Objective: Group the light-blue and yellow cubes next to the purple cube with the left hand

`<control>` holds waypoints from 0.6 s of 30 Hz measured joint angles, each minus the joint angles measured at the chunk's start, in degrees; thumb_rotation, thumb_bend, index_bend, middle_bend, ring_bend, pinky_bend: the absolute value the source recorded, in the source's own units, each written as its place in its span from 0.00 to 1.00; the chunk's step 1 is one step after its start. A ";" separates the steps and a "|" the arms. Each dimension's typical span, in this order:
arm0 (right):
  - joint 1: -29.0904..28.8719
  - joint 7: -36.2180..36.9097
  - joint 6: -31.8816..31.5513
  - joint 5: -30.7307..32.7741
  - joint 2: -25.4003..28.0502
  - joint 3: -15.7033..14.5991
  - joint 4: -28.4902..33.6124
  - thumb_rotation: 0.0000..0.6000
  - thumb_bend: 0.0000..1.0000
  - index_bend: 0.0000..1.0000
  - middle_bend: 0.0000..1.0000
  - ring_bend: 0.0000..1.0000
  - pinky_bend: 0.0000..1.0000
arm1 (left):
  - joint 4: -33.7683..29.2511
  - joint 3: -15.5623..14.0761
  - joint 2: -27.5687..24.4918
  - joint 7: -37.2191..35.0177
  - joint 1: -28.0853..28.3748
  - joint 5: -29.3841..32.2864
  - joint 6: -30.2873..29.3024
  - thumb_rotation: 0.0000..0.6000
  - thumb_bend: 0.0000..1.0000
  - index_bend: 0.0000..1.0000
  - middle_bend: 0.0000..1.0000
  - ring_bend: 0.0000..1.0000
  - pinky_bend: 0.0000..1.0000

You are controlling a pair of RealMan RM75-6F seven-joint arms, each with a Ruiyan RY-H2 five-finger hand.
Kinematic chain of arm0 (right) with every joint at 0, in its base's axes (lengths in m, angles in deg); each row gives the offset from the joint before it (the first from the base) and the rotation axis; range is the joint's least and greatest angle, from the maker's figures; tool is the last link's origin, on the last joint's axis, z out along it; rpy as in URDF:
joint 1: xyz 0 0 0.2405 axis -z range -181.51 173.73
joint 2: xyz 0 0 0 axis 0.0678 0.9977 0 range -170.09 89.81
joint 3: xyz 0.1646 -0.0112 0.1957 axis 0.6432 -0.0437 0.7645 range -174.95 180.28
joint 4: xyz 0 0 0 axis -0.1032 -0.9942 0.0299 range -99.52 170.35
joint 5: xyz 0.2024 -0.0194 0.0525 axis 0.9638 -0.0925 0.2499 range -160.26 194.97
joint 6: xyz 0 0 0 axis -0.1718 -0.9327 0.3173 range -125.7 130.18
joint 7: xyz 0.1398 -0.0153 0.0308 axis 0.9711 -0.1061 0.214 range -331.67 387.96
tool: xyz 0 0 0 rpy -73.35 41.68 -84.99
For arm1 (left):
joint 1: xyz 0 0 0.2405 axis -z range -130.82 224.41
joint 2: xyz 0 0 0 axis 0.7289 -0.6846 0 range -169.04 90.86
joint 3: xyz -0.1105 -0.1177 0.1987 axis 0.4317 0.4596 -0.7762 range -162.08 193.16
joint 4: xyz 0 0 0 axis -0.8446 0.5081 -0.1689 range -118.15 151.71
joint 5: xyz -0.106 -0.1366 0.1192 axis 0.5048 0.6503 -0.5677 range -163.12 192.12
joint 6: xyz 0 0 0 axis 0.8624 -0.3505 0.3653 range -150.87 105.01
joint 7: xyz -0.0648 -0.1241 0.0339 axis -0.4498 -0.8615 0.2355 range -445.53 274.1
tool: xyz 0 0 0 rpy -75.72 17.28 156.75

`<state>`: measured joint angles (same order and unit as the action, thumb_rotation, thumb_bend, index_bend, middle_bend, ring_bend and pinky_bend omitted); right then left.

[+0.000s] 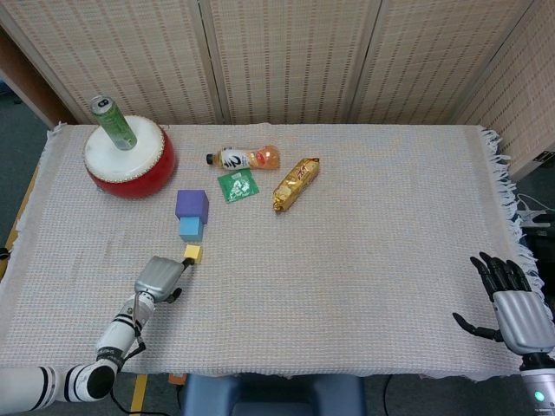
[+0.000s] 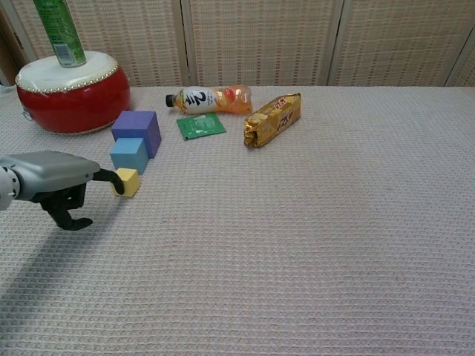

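— What do we see, starting with the biggest thing?

— We see the table (image 1: 364, 286) under a woven cloth. Far beyond the left hand (image 1: 159, 276), toward the back edge, sits a red drum (image 1: 130, 156) with a green can (image 1: 114, 122) standing upright on its top.

— And nearer that hand?

— Further out from it and over toward the right-hand side lie a gold snack pack (image 1: 296, 183), a small bottle (image 1: 245, 158) on its side, and a green sachet (image 1: 238, 185) between them, just in front of the bottle.

— Where are the cubes?

— The purple cube (image 1: 192, 204) is straight ahead of the left hand, and the light-blue cube (image 1: 191, 228) touches its near face. The yellow cube (image 1: 192, 253) sits just short of the light-blue one, right at the left hand's fingertips.

— Is the left hand gripping it?

— We see one finger stretched out to the yellow cube's side in the chest view, the others curled underneath; it touches rather than holds.

— And the other hand?

— The right hand (image 1: 512, 303) rests at the near right corner, well apart from everything, fingers spread, holding nothing.
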<state>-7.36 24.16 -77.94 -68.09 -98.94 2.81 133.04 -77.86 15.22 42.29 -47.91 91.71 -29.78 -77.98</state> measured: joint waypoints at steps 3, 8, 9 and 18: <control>-0.01 -0.07 0.02 0.11 0.01 0.05 0.03 0.58 0.00 0.00 0.00 0.00 0.00 | 0.24 0.08 0.01 -0.10 0.26 0.25 0.46 1.00 0.40 0.21 1.00 1.00 1.00; -0.01 -0.17 0.04 0.19 -0.03 0.08 0.01 0.57 0.00 0.00 0.00 0.00 0.00 | 0.69 0.42 0.05 -1.04 0.49 0.78 1.24 1.00 0.40 0.21 1.00 1.00 1.00; -0.02 -0.19 0.08 0.24 -0.04 0.09 0.01 0.57 0.00 0.00 0.00 0.00 0.00 | 0.81 0.47 0.07 -1.42 0.50 0.71 1.43 1.00 0.40 0.21 1.00 1.00 1.00; -0.13 -0.44 0.34 0.45 -0.16 0.13 -0.01 0.58 0.00 0.00 0.00 0.00 0.00 | 1.71 0.71 0.19 -3.19 0.67 0.53 2.60 1.00 0.40 0.19 1.00 1.00 1.00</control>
<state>-7.49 23.71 -77.59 -67.64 -99.10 2.94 133.02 -76.15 15.93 42.48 -51.10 92.38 -29.25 -75.39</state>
